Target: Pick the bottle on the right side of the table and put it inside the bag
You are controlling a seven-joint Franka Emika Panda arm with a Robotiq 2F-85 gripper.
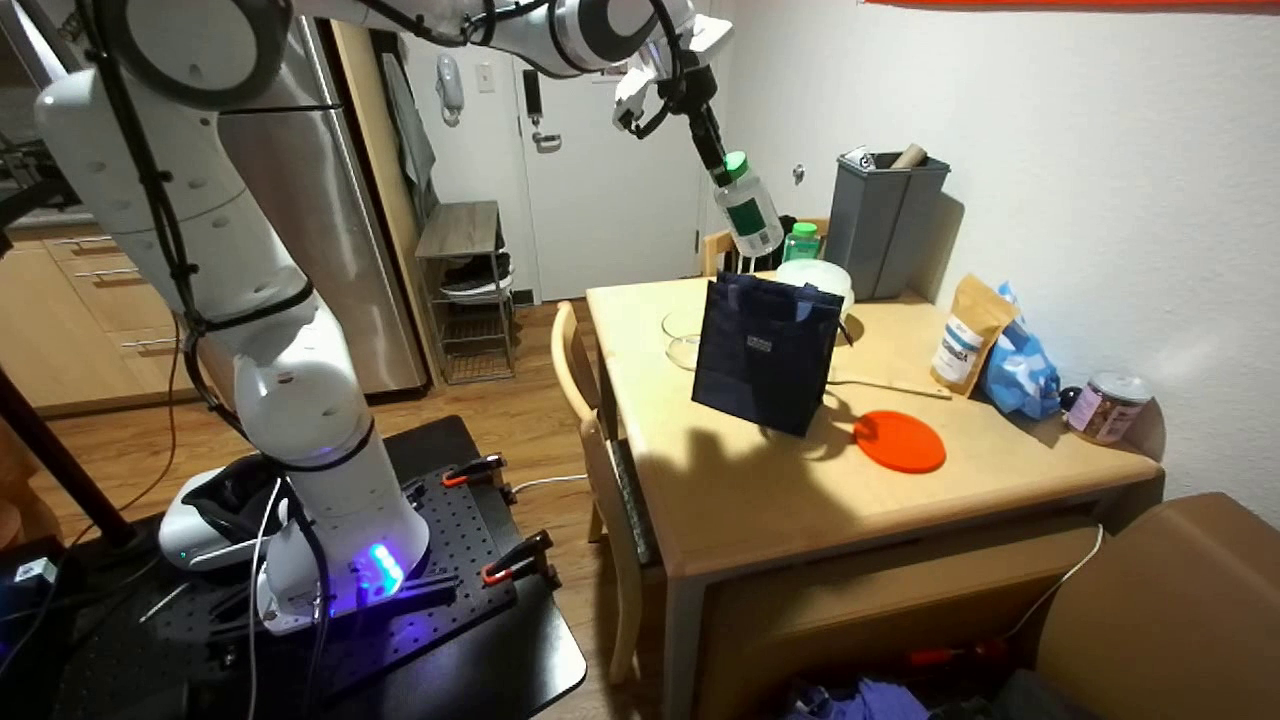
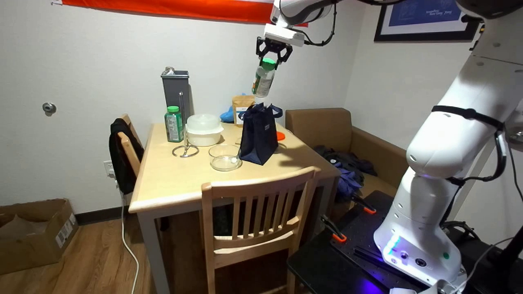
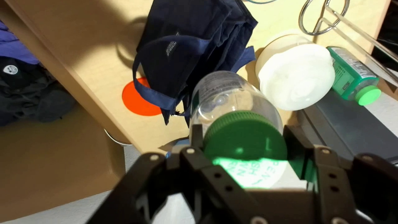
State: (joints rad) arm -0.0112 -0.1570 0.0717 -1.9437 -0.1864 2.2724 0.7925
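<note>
My gripper (image 2: pixel 268 64) is shut on the bottle (image 2: pixel 263 81), gripping it at its green cap. The bottle is clear with a label and hangs tilted, base down, in both exterior views. It is above the dark navy bag (image 1: pixel 764 350), apart from the bag's top in an exterior view. The bag stands upright on the tan table (image 1: pixel 720 500), handles up. In the wrist view the bottle's cap (image 3: pixel 245 137) is between the fingers (image 3: pixel 242 140), and its body covers part of the bag (image 3: pixel 183 53). The bag's inside is mostly hidden.
On the table are a green bottle (image 2: pixel 174 124), a metal stand (image 2: pixel 186 134), a white lidded bowl (image 2: pixel 204 130), a glass bowl (image 2: pixel 225 159), a grey bin (image 1: pixel 885 225), an orange disc (image 1: pixel 900 441), a brown pouch (image 1: pixel 970 335) and a jar (image 1: pixel 1108 405). A chair (image 2: pixel 261 188) stands at the table's edge.
</note>
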